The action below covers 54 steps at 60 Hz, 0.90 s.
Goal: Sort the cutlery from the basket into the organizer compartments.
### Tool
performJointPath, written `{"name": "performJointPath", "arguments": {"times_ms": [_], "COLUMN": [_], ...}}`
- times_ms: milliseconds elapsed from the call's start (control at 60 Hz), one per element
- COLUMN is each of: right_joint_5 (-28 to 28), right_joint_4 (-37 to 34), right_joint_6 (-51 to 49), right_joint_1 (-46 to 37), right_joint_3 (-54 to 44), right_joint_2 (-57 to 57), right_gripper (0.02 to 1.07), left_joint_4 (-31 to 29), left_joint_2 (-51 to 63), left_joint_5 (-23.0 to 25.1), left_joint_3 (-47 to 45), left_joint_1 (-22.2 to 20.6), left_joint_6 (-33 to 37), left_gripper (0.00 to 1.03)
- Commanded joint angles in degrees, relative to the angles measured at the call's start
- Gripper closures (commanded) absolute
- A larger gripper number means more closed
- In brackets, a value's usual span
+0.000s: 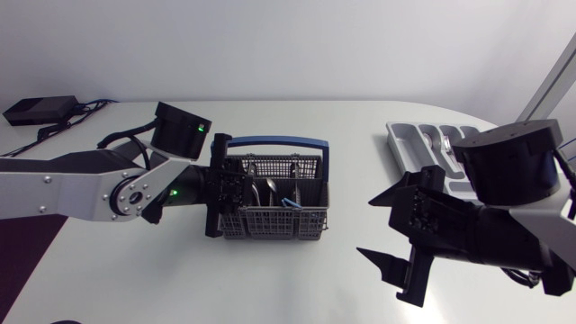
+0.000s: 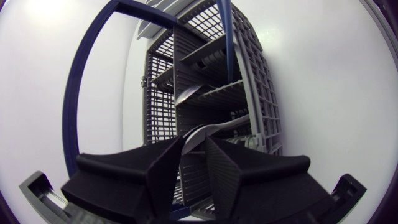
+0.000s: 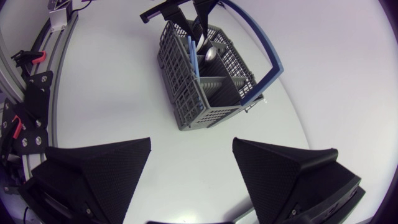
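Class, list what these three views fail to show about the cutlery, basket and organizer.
1. Organizer: head view, right arm covers part of it; contents too small to tell apart.
2. Basket: head view, mesh walls hide how many pieces remain.
3. Metal piece: left wrist view, left gripper covers its near end.

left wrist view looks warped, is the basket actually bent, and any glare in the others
Left wrist view: fisheye bows the basket and its blue handle; not really bent. Head view: the same basket stands square, light soft, some glare on the table by the right gripper. Right wrist view: edges curve too, the right gripper looms large.
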Motion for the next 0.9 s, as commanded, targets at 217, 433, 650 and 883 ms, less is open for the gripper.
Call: {"name": "performJointPath", "arguments": {"times_ms": [217, 433, 650, 883], "right_joint_5": [0.53, 0.53, 0.53, 0.7], "right_joint_4": [1.12, 2.0, 2.18, 2.18], "right_joint_6": [1.56, 1.91, 2.09, 2.44], "right_joint_1": [1.77, 2.39, 2.92, 3.53], "right_joint_3": [1.78, 1.95, 1.87, 1.6], "right_joint_2": [1.73, 2.69, 2.78, 2.78], "right_gripper": [0.12, 0.12, 0.12, 0.12], "left_joint_4": [-0.32, -1.73, -2.78, -3.05], "left_joint_2": [0.44, -1.93, -5.54, -5.36], "left_joint_5": [-0.96, -1.31, -1.49, -1.75], "left_joint_3": [0.19, 0.01, -1.48, -1.57], "left_joint_1": [-0.77, -0.77, -1.03, -1.38], "left_joint_6": [2.66, 2.93, 2.93, 2.93], "left_gripper": [0.79, 0.79, 0.8, 0.8]}}
